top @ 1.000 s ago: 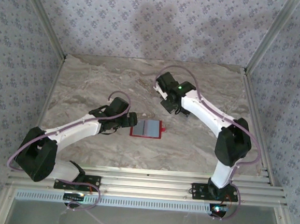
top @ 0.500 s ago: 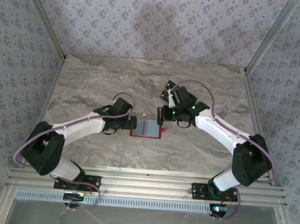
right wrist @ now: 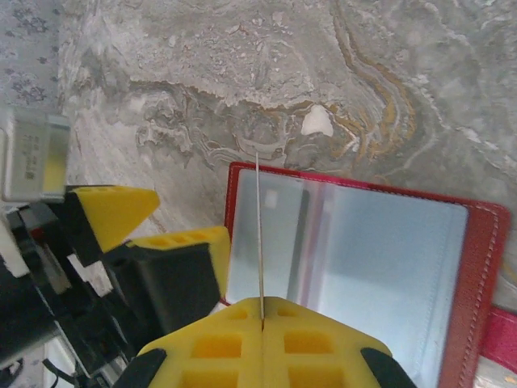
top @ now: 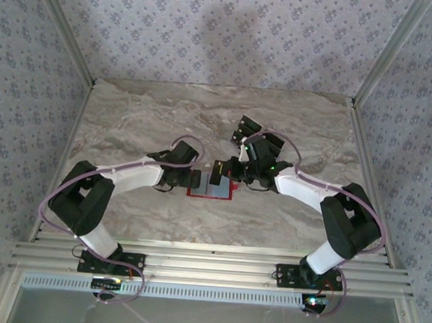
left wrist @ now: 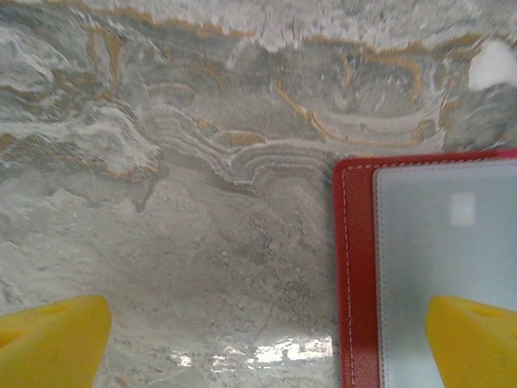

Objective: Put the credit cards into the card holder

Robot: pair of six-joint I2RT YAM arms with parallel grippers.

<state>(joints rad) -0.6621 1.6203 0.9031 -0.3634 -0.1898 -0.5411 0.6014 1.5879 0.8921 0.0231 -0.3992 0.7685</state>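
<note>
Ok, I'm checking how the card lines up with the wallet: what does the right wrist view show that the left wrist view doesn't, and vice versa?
Right wrist view: a credit card, edge-on, pinched in the shut right gripper over the open card holder, plus the holder's snap tab and the left gripper alongside. Left wrist view: the holder's white stitching close up, with the open left gripper's fingers straddling its red edge. Both: the grey-blue pocket and the marble table.
</note>
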